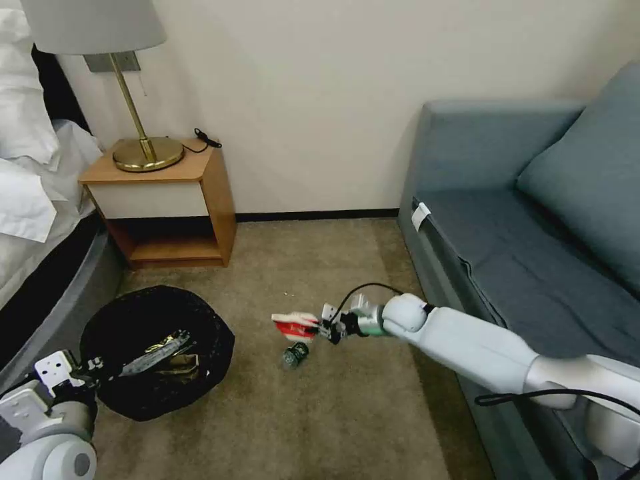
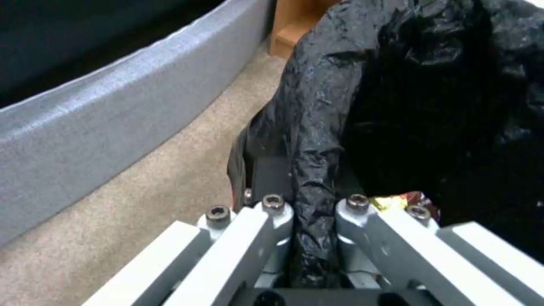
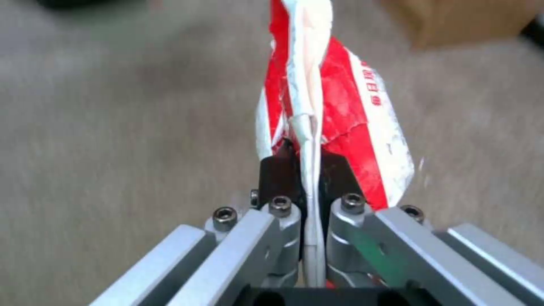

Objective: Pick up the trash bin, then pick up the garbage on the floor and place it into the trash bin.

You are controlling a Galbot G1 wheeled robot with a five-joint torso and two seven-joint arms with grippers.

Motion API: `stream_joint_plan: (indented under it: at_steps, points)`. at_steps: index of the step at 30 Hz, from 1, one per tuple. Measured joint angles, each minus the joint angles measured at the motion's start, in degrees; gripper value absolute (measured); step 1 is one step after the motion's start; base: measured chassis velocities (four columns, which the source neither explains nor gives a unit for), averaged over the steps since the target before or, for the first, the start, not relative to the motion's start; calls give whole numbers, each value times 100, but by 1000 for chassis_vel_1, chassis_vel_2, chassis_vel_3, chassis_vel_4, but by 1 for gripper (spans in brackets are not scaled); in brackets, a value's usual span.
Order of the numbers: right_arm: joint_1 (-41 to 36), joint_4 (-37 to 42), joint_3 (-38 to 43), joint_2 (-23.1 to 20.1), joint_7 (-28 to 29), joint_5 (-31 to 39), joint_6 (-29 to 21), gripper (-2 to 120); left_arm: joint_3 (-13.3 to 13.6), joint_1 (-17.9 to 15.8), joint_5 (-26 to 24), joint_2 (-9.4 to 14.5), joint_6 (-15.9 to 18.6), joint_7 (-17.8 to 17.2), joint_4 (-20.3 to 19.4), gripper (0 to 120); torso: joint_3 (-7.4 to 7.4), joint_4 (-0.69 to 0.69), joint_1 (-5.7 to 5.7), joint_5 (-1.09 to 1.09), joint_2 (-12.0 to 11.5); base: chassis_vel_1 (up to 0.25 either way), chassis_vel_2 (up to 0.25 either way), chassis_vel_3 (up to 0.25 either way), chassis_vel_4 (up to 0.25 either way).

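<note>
Bin [image 1: 157,352]: round, lined with a crinkly black bag, held up off the carpet [image 1: 320,413] beside the bed; gold wrapper [image 1: 175,363] glints inside.
Left gripper [image 2: 314,187]: fingers pinched tight on the bag-covered rim.
Cup [image 1: 297,325]: crushed red-and-white paper, flattened — held above the carpet, between bin and sofa [image 1: 527,220].
Right gripper [image 3: 309,170]: fingers clamped on the cup's folded edge.
Bottle [image 1: 294,355]: small, dark green, lying on the carpet just below the cup.
Nightstand [image 1: 167,200]: wooden, behind the bin.
</note>
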Motion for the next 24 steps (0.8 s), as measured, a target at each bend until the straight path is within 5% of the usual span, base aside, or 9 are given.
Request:
stream_joint_plan:
  at_steps: [11,24]
  points:
    - [110,1023,264,-103,702,916,-230,0,89,34,57,-45,0,14,-42,3,0,0,0,0,0,0,0,0,0]
    - [323,1910,-51,802,1674,1686,-527,0,156,4,124,-110,0,24,-63,3,0,2,0,-2,0,0,0,0,0]
